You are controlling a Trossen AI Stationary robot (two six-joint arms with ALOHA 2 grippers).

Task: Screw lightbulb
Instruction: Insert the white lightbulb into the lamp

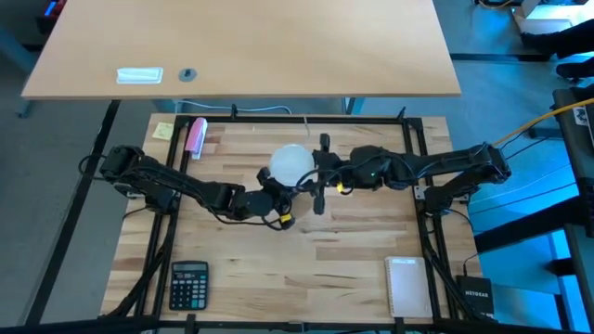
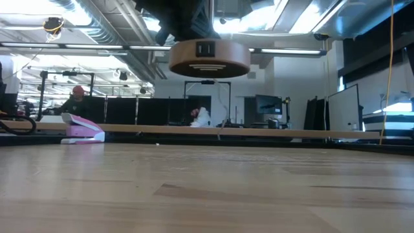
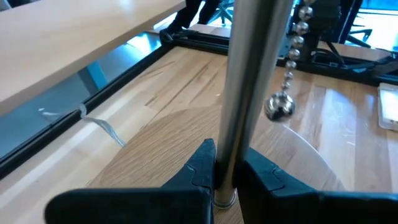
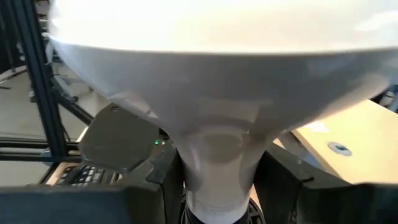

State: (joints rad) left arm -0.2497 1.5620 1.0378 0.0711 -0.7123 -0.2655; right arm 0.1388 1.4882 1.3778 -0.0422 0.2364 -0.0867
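Meanwhile, right hand point(image 4: 217, 180) grips the lightbulb point(image 4: 211, 81); left hand point(image 3: 225, 177) clamps a metal rod point(image 3: 249, 81).

One lightbulb point(image 1: 290, 162), one calculator point(image 1: 188, 284), one pink stapler point(image 1: 196, 136), one yellow sticky note point(image 1: 163, 130), two arms.

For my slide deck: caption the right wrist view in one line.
The right hand grips the white lightbulb by its narrow neck, globe filling the view.
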